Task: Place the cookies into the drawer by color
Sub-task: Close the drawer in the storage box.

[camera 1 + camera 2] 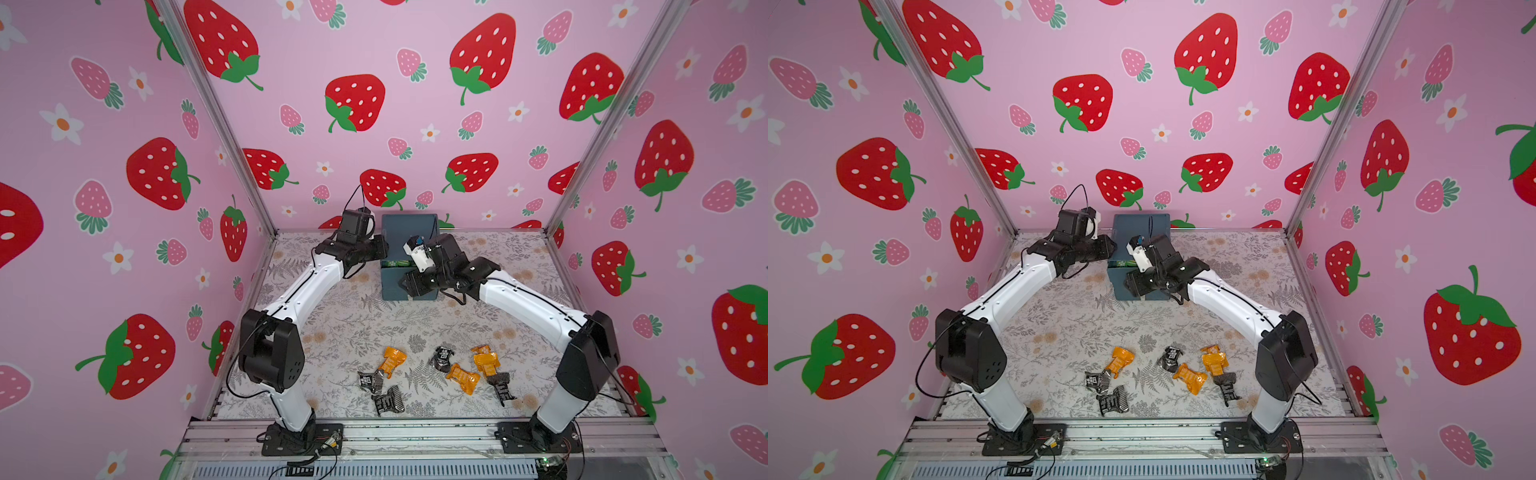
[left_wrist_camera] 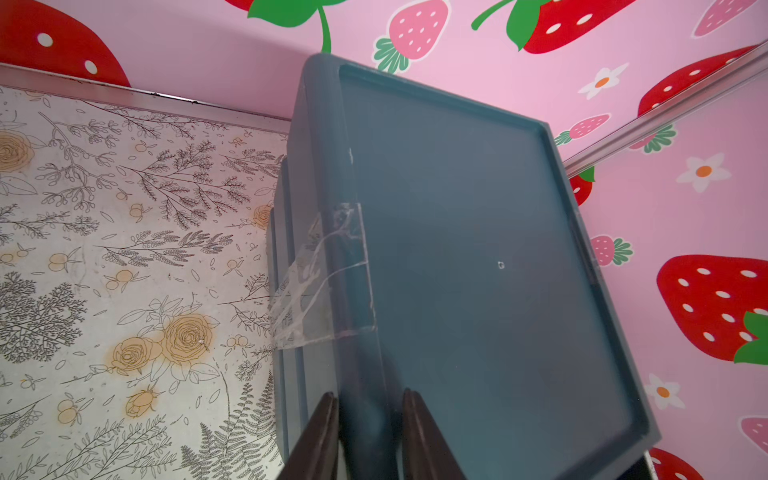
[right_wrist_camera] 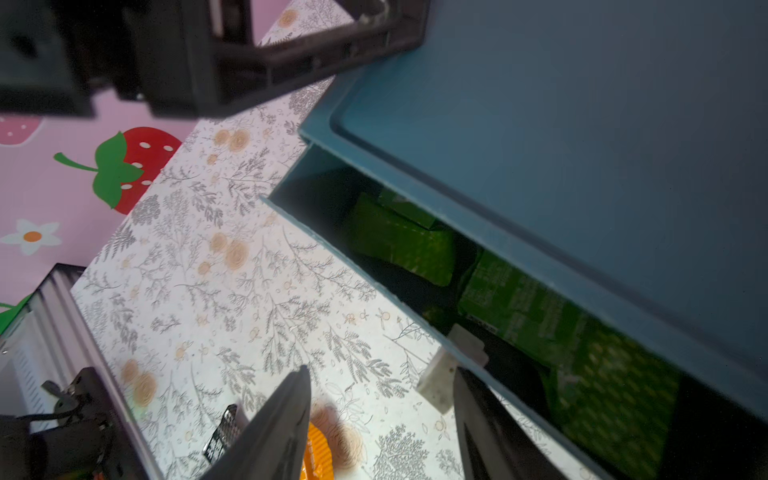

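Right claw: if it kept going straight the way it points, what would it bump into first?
Probably the small white pull tab on the front of the open dark teal drawer; it sits just ahead of the right claw, though depth is unclear.

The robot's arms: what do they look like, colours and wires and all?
The left arm and right arm have smooth white shells joined by chunky black joint housings, on black base plates. Thin black cables run along the shells and loop loose at the joints. The left gripper and right gripper each end in two flat, dark, tapering fingers.
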`<state>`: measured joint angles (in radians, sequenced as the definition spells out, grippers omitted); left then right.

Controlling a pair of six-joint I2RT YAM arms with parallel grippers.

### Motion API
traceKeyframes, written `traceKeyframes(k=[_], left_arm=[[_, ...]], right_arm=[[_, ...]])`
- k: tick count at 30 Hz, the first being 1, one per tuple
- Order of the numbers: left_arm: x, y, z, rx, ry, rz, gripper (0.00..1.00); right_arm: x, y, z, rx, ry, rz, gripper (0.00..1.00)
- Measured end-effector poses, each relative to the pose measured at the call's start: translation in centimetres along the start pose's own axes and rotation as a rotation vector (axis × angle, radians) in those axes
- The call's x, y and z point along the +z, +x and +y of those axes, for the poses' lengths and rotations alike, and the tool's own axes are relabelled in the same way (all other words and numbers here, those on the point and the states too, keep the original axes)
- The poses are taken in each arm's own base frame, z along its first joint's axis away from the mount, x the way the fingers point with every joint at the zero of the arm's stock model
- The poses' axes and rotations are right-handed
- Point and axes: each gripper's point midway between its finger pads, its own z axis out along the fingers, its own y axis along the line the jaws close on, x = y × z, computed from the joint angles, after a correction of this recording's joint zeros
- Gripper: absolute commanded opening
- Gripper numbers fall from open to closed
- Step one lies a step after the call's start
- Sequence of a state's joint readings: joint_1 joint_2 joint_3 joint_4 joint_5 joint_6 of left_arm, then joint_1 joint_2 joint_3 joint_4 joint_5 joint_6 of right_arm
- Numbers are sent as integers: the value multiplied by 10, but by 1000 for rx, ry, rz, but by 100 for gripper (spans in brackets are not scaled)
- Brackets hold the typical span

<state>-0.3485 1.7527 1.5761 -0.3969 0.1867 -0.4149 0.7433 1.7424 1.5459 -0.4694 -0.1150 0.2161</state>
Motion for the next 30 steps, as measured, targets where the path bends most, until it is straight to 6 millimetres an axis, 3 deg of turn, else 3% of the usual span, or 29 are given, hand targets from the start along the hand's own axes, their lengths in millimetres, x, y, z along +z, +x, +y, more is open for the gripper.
traceKeyframes(k=[10, 13, 17, 21, 24, 26, 30], left_arm=[[0, 0, 0, -2, 6, 1, 31], [0, 1, -1, -4, 9, 7, 39], [-3, 7, -3, -16, 13, 22, 58], [-28, 20, -4, -39, 25, 1, 79], [-56, 26, -9, -66, 76, -66, 99], [-71, 29, -12, -100, 110, -109, 100], [-84, 42, -13, -181, 185, -168, 99]], right_arm=[[18, -17, -15, -41, 85, -7, 64], [18, -17, -13, -45, 77, -10, 65], [12, -11, -8, -43, 40, -25, 68], [-13, -2, -4, -31, 9, -63, 77], [-44, -7, -2, -23, -1, -144, 87], [-65, -14, -3, -14, -6, -211, 98], [-103, -32, -21, 28, 7, -333, 99]])
